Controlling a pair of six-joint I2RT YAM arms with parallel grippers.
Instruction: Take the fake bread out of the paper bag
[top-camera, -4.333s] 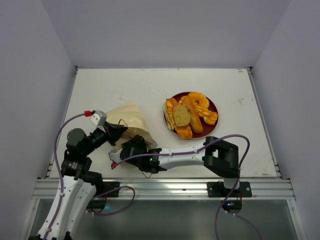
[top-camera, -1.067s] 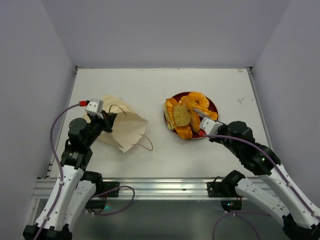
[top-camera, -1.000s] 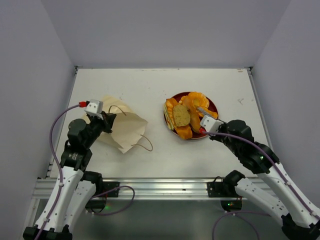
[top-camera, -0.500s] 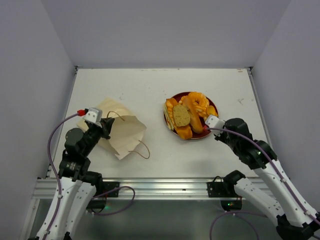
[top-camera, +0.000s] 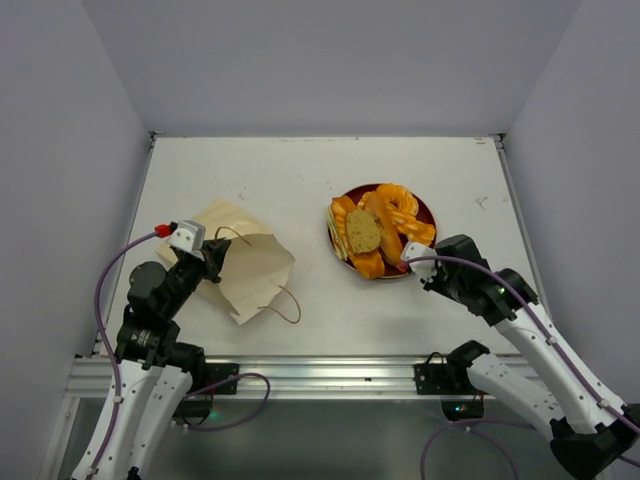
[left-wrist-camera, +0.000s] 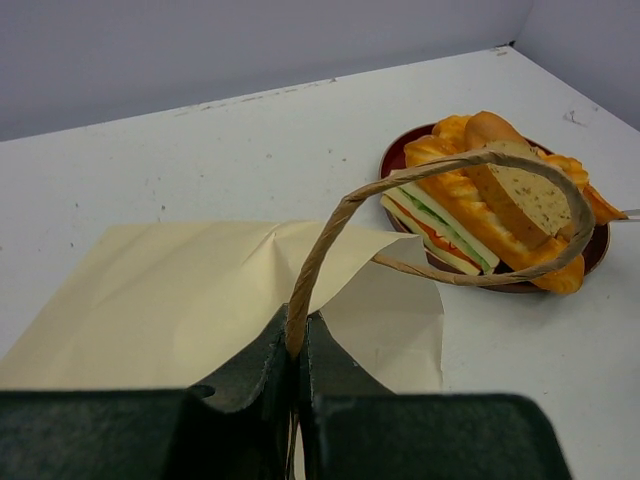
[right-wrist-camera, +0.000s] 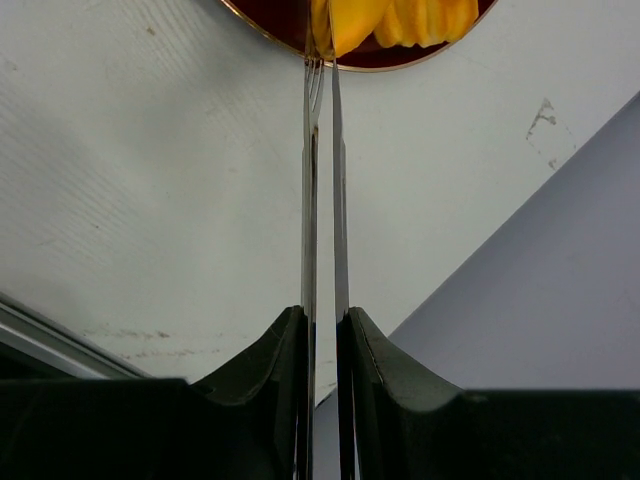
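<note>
1. The right gripper (right-wrist-camera: 323, 330), clamped on thin metal tongs (right-wrist-camera: 312, 180), had them at the edge of the red plate (right-wrist-camera: 290, 35) just ahead.
2. The fake bread (top-camera: 380, 225) was left piled there (none was seen in the bag).
3. The paper bag (left-wrist-camera: 180, 290) was held by its handle (left-wrist-camera: 450, 170), pinched in the left gripper (left-wrist-camera: 297, 350); the task was judged nearly done.

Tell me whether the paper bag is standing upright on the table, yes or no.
No, the paper bag lies flattened on its side on the table, as the top view shows.
</note>
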